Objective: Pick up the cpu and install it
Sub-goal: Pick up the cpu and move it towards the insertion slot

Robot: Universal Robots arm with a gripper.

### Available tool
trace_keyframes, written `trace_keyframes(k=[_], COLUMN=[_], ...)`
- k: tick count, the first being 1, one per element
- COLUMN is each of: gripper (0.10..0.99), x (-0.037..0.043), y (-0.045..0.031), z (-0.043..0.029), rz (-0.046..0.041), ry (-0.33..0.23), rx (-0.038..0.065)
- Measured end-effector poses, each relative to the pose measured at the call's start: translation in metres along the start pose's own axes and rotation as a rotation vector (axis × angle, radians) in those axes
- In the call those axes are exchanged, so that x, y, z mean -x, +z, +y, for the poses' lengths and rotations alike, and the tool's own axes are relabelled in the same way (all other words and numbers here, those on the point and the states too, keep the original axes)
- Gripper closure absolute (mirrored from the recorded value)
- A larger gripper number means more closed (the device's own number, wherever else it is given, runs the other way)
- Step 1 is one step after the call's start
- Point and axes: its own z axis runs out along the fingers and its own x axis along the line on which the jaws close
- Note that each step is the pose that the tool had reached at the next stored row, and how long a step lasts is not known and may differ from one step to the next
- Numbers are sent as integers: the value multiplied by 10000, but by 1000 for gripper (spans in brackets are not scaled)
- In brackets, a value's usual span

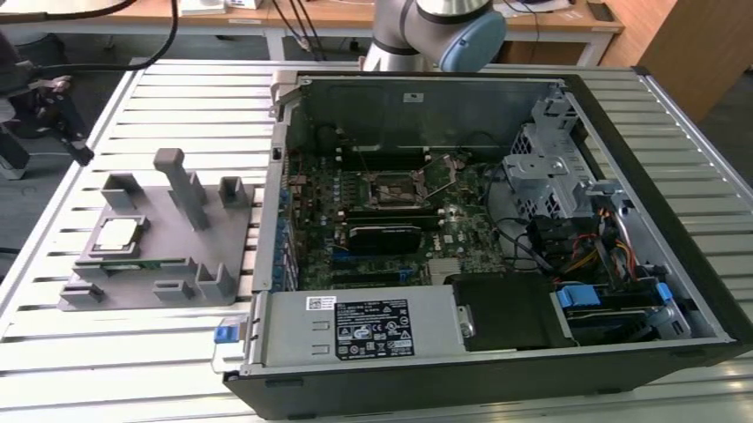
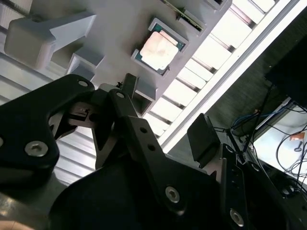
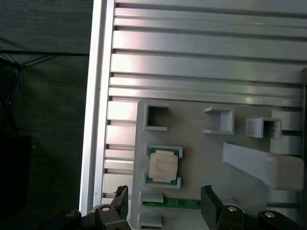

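First wrist view: cpu (image 3: 163, 165) lies flat, metal top up, in a square recess of the grey holder (image 3: 206, 153). Claw (image 3: 165, 207) hangs over the holder, fingers spread, empty, clear of the chip. Exterior view: the holder rests on the slatted bench (image 1: 176, 97), beside the open computer case (image 1: 424, 106).

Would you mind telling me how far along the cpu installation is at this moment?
Nothing looks done yet: the cpu lies in its recess on the grey holder. In hand: in the first wrist view the gripper hovers open close to the cpu, holding nothing. Left: both the pick and the install; the motherboard socket inside the computer case looks empty.
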Motion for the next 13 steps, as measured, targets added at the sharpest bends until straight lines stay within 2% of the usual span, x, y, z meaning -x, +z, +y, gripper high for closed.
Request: trace_keyframes(k=[8,13], gripper=[380,380], x=[0,0], y=[143,204], z=[-7,-10], rz=[0,1], ry=[-1,-1], rx=[1,1])
